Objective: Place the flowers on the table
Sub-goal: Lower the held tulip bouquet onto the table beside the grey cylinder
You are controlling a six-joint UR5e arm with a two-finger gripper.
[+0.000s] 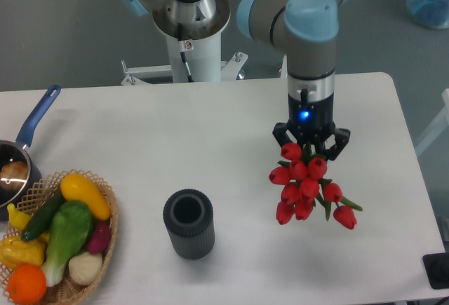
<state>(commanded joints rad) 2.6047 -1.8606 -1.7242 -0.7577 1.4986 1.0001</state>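
The flowers (303, 186), a bunch of red tulips with green leaves, hang blooms-down over the right half of the white table (231, 123). My gripper (311, 144) points down at a slant and is shut on the flowers, its black fingers clasping the bunch from both sides. The stems are hidden behind the blooms and the gripper. Whether the lowest blooms touch the tabletop cannot be told from this view.
A dark ribbed cylinder vase (188, 224) stands left of the flowers near the front. A wicker basket (105, 238) of vegetables sits at the front left, with a blue-handled pan (24, 147) behind it. The arm's base (189, 31) is at the back edge.
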